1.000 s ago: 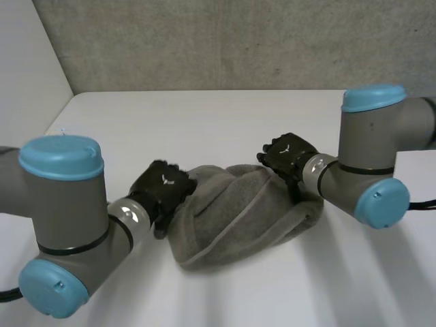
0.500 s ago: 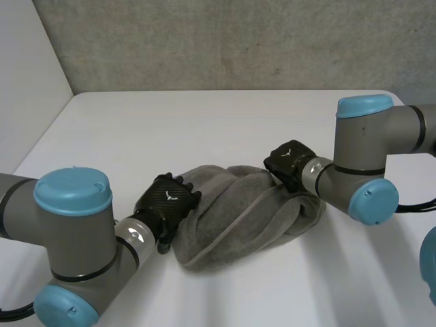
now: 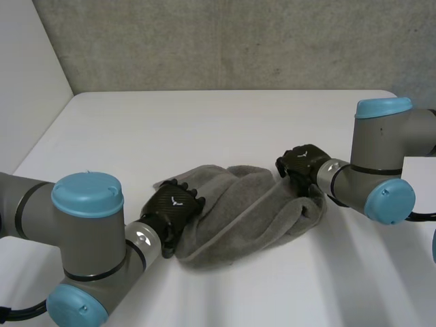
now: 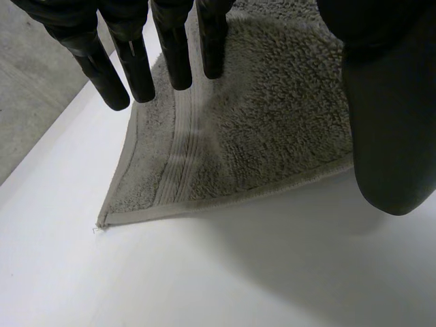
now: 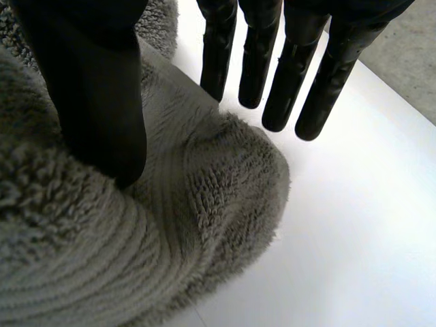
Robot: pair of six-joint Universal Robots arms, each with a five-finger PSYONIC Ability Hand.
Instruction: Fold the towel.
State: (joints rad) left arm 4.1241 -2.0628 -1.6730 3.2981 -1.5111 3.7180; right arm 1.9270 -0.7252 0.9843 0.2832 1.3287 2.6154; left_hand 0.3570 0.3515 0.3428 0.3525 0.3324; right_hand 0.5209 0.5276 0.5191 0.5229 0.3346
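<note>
Since half a second ago the left hand (image 3: 174, 204) has slid a little toward 3 o'clock, and a flat corner of the towel (image 3: 238, 211) now pokes out beside it at 10 o'clock. Its fingers (image 4: 176, 58) are straight and spread above that corner, thumb held apart, gripping nothing. The corner lies flat on the table (image 3: 204, 122), showing a stitched hem and a ribbed woven band across looped grey pile.

The towel is a bunched, thick terry heap in the middle of the smooth white table, between the two hands. Its long axis runs from a rounded end at 8 o'clock, by the left hand, to a puffed end at 2 o'clock under the right hand (image 3: 303, 162).

The right hand has shifted toward 3 o'clock with its arm. Its fingers (image 5: 272, 75) reach straight past a rolled fold at the towel's end while the thumb rests on the pile, not clamping it.
</note>
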